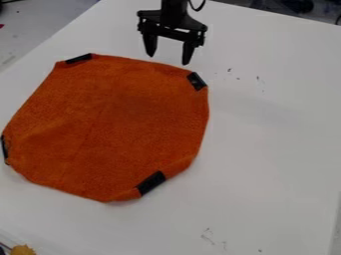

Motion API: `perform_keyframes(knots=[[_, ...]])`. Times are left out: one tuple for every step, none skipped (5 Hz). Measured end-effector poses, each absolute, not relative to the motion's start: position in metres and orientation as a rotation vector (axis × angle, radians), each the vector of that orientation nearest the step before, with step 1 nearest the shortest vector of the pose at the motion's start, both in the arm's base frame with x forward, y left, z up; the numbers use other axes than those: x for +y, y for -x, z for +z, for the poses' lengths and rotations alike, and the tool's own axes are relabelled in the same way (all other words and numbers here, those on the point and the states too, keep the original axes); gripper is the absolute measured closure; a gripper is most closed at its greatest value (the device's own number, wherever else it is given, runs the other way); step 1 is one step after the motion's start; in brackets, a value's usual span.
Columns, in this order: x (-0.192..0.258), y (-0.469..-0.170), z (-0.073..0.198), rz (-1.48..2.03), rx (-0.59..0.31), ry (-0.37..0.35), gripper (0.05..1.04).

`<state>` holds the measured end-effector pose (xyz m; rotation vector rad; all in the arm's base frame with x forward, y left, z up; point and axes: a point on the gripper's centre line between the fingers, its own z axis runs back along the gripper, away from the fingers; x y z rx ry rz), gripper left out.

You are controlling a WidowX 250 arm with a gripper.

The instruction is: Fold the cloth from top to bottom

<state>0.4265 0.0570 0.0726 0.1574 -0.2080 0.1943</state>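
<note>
**White smooth tabletop (273,144) partly covered by a spread orange cloth (106,124), with a black two-finger gripper (168,59) held released above its far edge**

Across the left and middle of the tabletop, the cloth is laid out almost flat, its outline rounded and uneven. Its fuzzy surface is crossed by faint creases, and a soft rise can be seen toward its left side. Four black patches are borne at its rim: one at the upper left (79,59), one at the upper right (196,81), one at the lower right (151,183) and one at the far left (5,149). Beside the lower-right patch, the border is slightly curled.

At the top of the camera view, the gripper is hung from the black robot arm (174,7), its two fingers pointed downward. They are parted, with a wide gap left between them, and nothing is grasped. The fingertips are seen just beyond the cloth's top edge, near the upper-right patch.

Small dark marks (257,78) are scattered to the right of the gripper, and others are found near the bottom. In the bottom-left corner, a yellow-orange object with a jagged edge (23,250) is partly shown.
</note>
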Motion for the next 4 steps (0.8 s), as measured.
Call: perform_keyframes(knots=[[0.046, -0.448, 0.06, 0.168, -0.189, -0.149, 0.084], [0.039, -0.459, 0.057, 0.175, -0.187, -0.146, 0.084], [0.033, -0.462, 0.043, 0.174, -0.17, -0.136, 0.084], [0.029, -0.466, 0.041, 0.181, -0.172, -0.11, 0.084]])
